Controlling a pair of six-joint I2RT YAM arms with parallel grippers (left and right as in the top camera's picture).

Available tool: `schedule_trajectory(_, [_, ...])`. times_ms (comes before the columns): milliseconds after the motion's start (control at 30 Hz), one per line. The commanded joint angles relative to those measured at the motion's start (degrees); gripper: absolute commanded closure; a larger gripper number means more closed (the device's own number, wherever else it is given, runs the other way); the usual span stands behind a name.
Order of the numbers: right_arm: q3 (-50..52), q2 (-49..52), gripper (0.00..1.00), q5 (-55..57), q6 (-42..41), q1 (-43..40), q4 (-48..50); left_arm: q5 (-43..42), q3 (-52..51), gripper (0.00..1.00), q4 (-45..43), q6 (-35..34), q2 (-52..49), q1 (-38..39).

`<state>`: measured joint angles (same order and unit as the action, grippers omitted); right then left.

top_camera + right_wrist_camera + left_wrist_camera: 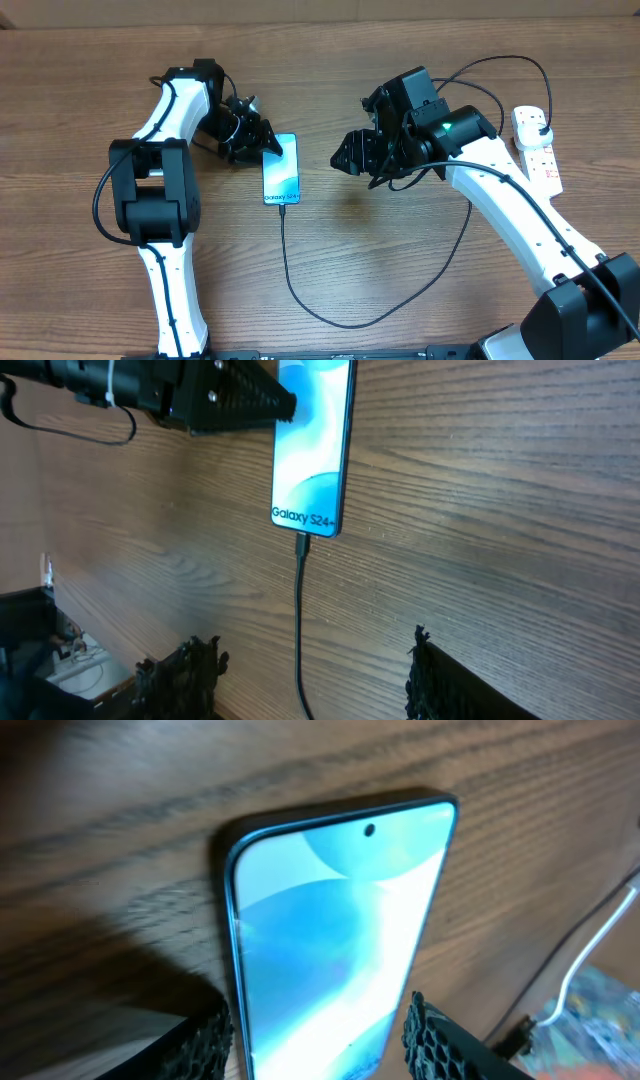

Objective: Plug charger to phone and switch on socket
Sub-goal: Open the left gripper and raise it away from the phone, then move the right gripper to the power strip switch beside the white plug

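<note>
The phone (281,170) lies flat on the wooden table with its blue screen lit. The charger (300,295) has its black tip in the phone's bottom port (302,543). Its thin cable loops toward the front and back up to the right. Its white plug (541,122) sits in the white socket (538,150) at the far right. My left gripper (265,138) is at the phone's top left corner, open. In the left wrist view the phone (330,940) shows between its fingers (440,1045), with a gap on the right. My right gripper (345,158) hovers open, right of the phone.
In the right wrist view the cable (298,650) runs between my open right fingers (450,680), which do not touch it. The left arm (155,190) stands over the table's left side. The cable's loop lies across the front middle.
</note>
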<state>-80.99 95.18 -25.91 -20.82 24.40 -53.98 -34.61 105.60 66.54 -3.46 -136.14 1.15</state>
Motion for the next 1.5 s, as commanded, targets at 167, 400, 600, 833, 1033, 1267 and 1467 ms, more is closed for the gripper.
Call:
schedule_trajectory(167, [-0.8, -1.9, 0.38, 1.5, 3.1, -0.1, -1.5, 22.9, -2.3, 0.36, -2.5, -1.9, -5.7, -0.8])
schedule_trajectory(400, [-0.9, -3.9, 0.42, 1.5, 3.3, -4.5, -4.6, 23.2, 1.5, 0.31, -0.7, -1.9, 0.5, -0.9])
schedule_trajectory(600, [-0.9, -9.8, 0.46, 1.5, 5.1, -17.4, -8.4, 23.2, 6.3, 0.27, 1.2, -1.9, 11.8, -0.9])
schedule_trajectory(833, [-0.9, -13.3, 0.5, -1.4, 5.9, -39.1, -9.1, 23.2, 6.3, 0.0, 1.1, -1.9, 20.6, -0.8])
schedule_trajectory(1033, [-0.8, -13.1, 0.5, -8.6, 7.9, -55.1, -9.0, 23.2, 6.3, 0.0, 1.1, -1.9, 20.6, -0.8])
schedule_trajectory(1267, [-0.8, -13.1, 0.5, -11.7, 12.1, -65.5, -10.7, 23.2, 6.3, 0.0, 1.1, -1.9, 20.6, -0.8])
schedule_trajectory(1467, [-0.8, -13.1, 0.5, -12.0, 13.5, -71.0, -12.4, 23.2, 6.3, 0.01, 1.1, -1.9, 20.6, -0.8])
